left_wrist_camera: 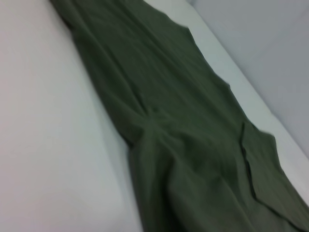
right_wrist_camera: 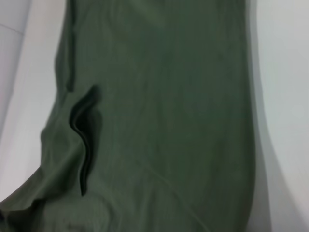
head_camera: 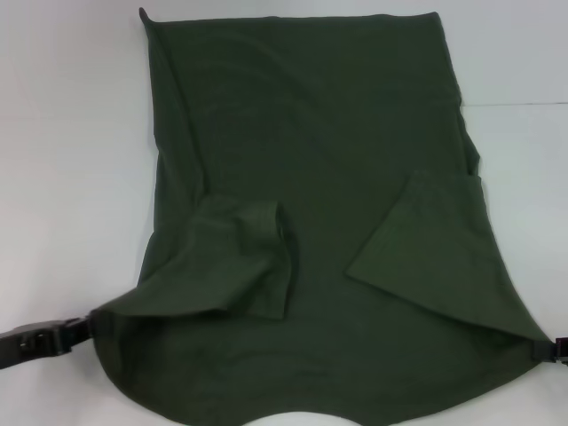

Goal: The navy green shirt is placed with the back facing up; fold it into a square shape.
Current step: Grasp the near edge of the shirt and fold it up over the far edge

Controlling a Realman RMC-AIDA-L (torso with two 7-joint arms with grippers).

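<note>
A: Where is the shirt (head_camera: 319,133)?

B: Spread over the white table (head_camera: 62,177), filling most of the head view. Its straight hem lies up at twelve o'clock, and the shoulder end hangs toward six o'clock, nearest the robot. Plain dark green, no lettering showing.

A: And the sleeves?

B: Both are turned in over the body. The left sleeve (head_camera: 235,257) lies at about seven o'clock from the middle of the cloth, somewhat rumpled, with its cuff standing open. The right sleeve (head_camera: 435,248) lies at about four o'clock, flatter, like a triangle.

A: The grippers?

B: The left gripper (head_camera: 87,327) sits at eight o'clock, at the shirt's left shoulder corner, and the cloth draws to a point right at its tip, so it seems clamped on the shirt. The right gripper (head_camera: 557,348) is only a dark sliver at the four o'clock edge, at the other shoulder corner; it too seems clamped on the shirt.

A: The wrist cameras?

B: Each shows the shirt stretching away across the table, with one folded sleeve lying on it.
</note>
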